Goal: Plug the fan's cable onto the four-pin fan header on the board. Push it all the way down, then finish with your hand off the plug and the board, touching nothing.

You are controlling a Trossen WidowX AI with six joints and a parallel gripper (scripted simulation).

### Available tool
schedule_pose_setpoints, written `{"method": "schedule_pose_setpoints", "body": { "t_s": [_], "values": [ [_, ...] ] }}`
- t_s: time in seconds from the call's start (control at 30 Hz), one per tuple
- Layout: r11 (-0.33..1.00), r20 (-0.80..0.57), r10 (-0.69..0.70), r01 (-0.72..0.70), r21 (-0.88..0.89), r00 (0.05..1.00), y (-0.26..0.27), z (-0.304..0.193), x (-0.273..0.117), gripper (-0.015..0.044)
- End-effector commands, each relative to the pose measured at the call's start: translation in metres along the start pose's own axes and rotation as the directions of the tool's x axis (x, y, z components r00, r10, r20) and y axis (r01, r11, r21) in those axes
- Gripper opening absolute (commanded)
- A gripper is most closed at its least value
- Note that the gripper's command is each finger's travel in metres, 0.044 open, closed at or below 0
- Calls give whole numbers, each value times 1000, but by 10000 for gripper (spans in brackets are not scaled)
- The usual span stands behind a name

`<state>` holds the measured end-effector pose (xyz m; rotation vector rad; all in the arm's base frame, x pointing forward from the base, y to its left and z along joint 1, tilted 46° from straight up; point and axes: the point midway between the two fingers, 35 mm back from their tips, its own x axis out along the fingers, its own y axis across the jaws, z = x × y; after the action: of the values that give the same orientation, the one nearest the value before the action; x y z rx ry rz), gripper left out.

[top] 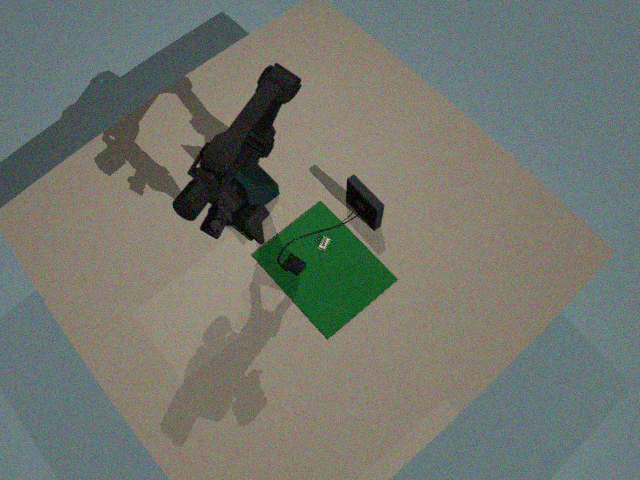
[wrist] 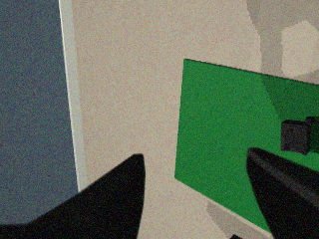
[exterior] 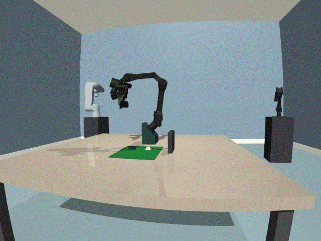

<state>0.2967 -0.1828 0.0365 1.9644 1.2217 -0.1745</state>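
Observation:
The green board (top: 341,294) (exterior: 134,154) (wrist: 214,119) lies flat on the table. The black plug (top: 295,264) (exterior: 132,147) (wrist: 295,136) lies on the board near its left edge in the top view. The small white header (top: 324,242) (exterior: 148,148) stands on the board, apart from the plug, with nothing on it; it is not in the wrist view. The thin cable (top: 310,234) curves from the plug to the dark fan (top: 364,202) (exterior: 171,141), which stands upright beside the board. My gripper (top: 258,232) (exterior: 124,105) (wrist: 194,160) is open and empty, high above the table, with the plug beyond its right finger in the wrist view.
The arm's dark teal base (top: 261,186) (exterior: 149,136) stands on the table behind the board. The fan rises beside the board's edge, and the cable crosses the board behind the header. A white arm (exterior: 89,97) and another black arm (exterior: 278,101) stand on far pedestals.

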Motion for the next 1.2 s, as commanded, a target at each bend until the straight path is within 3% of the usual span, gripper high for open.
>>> {"method": "schedule_pose_setpoints", "body": {
  "t_s": [0.0, 0.3, 1.17],
  "values": [
    [974, -123, -222, 226, 16, 967, -18, -20, 66, 210],
    [765, -276, -630, 641, -61, 726, -80, -73, 168, 210],
    [760, -279, -635, 647, -63, 720, -112, -76, 205, 210]
  ]
}}
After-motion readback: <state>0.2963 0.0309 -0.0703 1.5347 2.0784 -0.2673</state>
